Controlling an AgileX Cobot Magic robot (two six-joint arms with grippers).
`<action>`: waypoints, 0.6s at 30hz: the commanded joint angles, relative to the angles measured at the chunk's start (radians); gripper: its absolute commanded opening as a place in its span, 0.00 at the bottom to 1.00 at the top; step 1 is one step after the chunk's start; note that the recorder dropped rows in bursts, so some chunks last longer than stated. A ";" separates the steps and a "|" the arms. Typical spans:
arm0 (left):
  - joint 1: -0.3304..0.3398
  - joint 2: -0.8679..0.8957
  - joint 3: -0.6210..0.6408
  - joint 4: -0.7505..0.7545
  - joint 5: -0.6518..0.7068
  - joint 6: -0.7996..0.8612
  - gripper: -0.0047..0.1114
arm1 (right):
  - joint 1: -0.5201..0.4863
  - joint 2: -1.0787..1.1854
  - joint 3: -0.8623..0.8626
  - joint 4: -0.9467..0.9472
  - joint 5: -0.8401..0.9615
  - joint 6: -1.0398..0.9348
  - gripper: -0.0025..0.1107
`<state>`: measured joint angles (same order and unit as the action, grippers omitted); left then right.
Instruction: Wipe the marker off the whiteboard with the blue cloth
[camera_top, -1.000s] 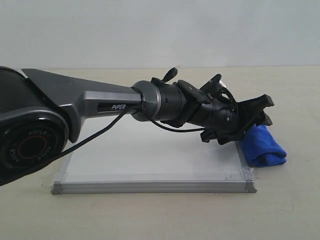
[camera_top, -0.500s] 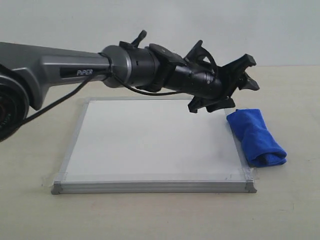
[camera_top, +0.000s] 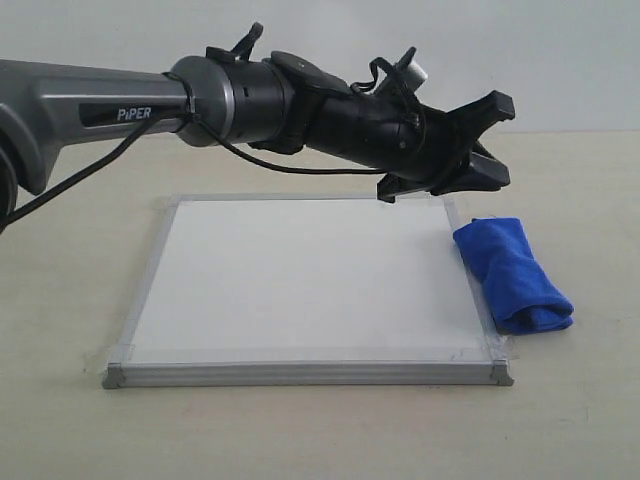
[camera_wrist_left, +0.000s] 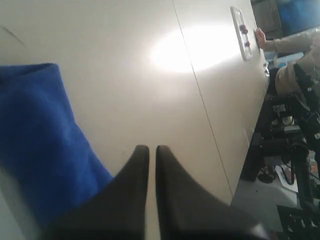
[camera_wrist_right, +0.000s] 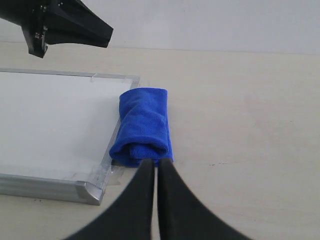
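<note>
The whiteboard (camera_top: 300, 280) lies flat on the table, and its white face shows no red marker in any view. The blue cloth (camera_top: 512, 275) lies rolled on the table against the board's right edge, touched by nothing. My left gripper (camera_top: 492, 140) hangs shut and empty in the air above the board's far right corner, beyond the cloth. In the left wrist view its tips (camera_wrist_left: 152, 148) hover over bare table with the cloth (camera_wrist_left: 40, 150) beside them. My right gripper (camera_wrist_right: 152, 162) is shut and empty, held in the air well back from the cloth and the board.
The left arm's grey forearm (camera_top: 100, 100) stretches across above the board's far edge. Beige table (camera_top: 580, 400) surrounds the board. Past the table's edge, the left wrist view shows a room with equipment (camera_wrist_left: 290, 125).
My left gripper has risen from the cloth's far end to well above the board's far right corner. The cloth has stayed on the table.
</note>
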<state>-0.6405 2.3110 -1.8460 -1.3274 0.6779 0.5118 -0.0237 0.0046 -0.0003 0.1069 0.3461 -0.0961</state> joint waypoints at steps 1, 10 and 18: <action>0.001 -0.013 -0.005 0.002 0.030 0.021 0.08 | -0.002 -0.005 0.000 -0.009 -0.004 -0.006 0.02; 0.005 -0.013 -0.005 0.009 0.018 0.197 0.08 | -0.002 -0.005 0.000 -0.009 -0.004 -0.006 0.02; 0.051 -0.043 -0.005 0.002 0.058 0.645 0.08 | -0.002 -0.005 0.000 -0.009 -0.004 -0.006 0.02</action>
<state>-0.6138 2.3073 -1.8460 -1.3217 0.7043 1.0430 -0.0237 0.0046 -0.0003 0.1069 0.3461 -0.0961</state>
